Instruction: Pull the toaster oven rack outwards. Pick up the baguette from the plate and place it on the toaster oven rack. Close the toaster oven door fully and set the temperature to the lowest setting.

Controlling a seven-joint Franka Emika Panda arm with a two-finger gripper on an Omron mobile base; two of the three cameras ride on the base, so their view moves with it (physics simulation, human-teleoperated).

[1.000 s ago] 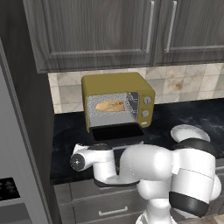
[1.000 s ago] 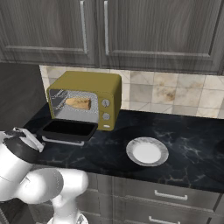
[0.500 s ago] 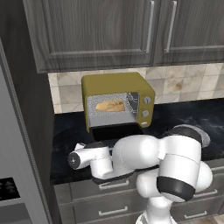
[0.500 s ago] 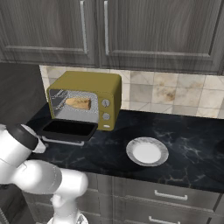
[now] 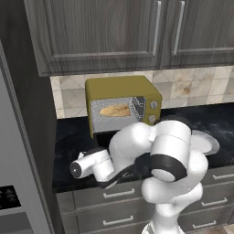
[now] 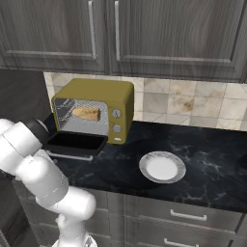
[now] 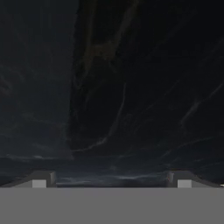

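The gripper hovers close over the black marble counter, fingers spread wide, holding nothing. Off to the right the plate sits empty, with open counter all round it. Behind, the oven door hangs down flat near the counter's front edge, and the baguette lies inside the yellow toaster oven by the wall.

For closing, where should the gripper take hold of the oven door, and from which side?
Take the door at its silver bar handle on the front edge, coming from below and in front. The door lies flat, hinged at the toaster oven, so lifting that free edge should swing it shut most easily. The baguette is already inside.
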